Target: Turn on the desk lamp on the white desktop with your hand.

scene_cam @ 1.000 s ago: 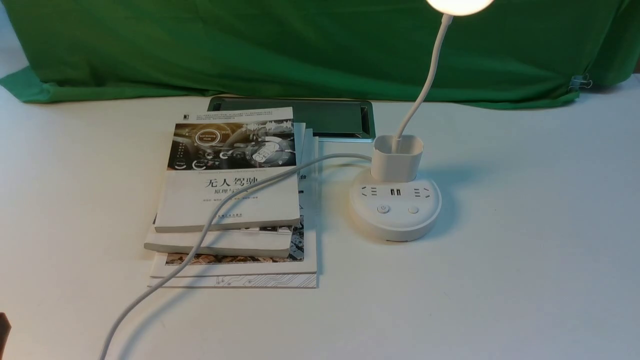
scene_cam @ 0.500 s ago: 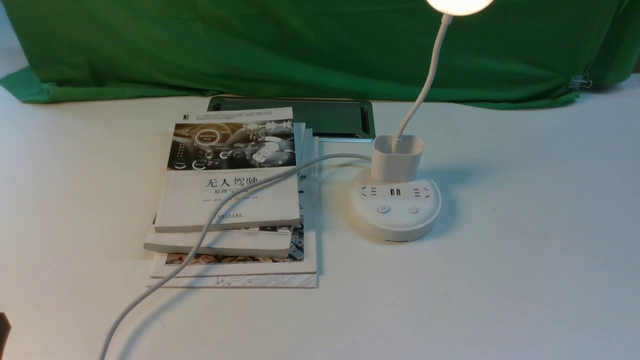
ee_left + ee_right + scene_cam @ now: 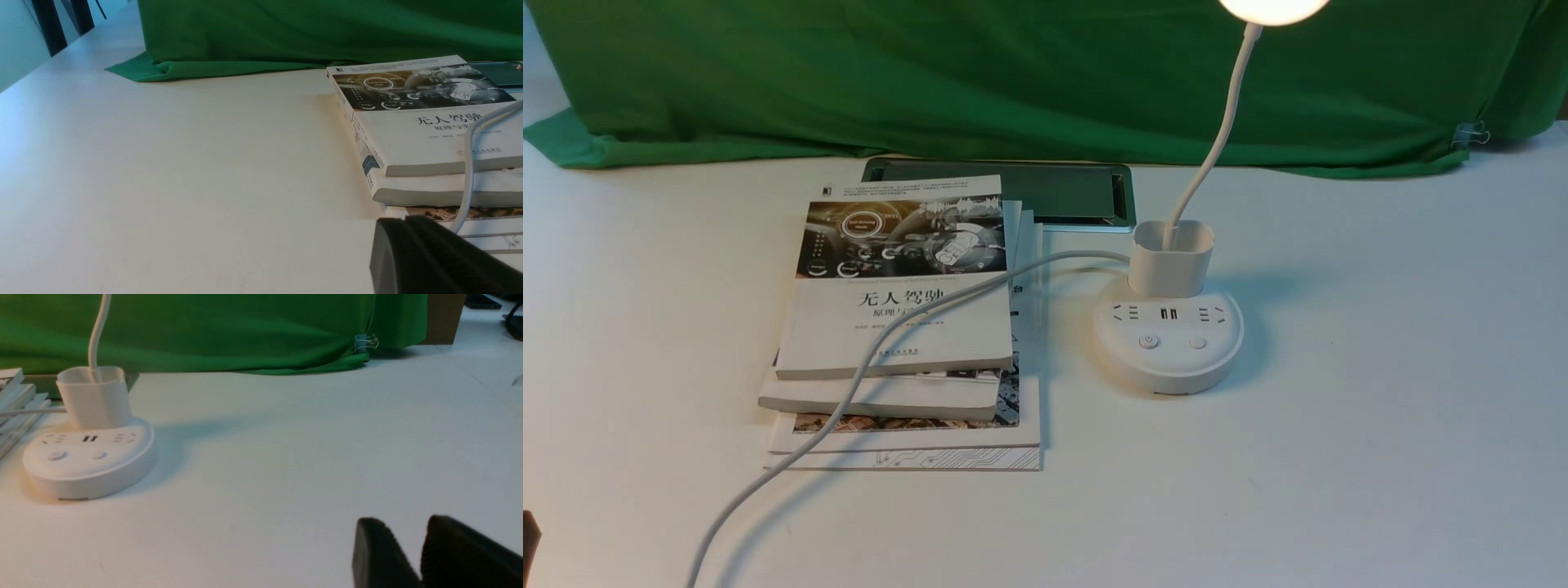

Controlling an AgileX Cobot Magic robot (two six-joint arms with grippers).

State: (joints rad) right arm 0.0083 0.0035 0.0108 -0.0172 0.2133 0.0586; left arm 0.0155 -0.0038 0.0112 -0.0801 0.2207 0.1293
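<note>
The lit desk lamp (image 3: 88, 455) sits on the white desk (image 3: 286, 457), well ahead of the right end effector (image 3: 412, 555), which is slightly parted and empty. Its base looks stable and rigid; press the power button (image 3: 1148, 341) lightly.

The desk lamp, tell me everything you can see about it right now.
The desk lamp is white, plastic-looking, standing upright on the white desktop beside the stack of books. Its round base carries sockets, USB ports and two buttons. A cup holder rises at the back, and a thin gooseneck curves up to a round, glowing head: it is lit. Its cord trails over the books. No gripper touches it.
</note>
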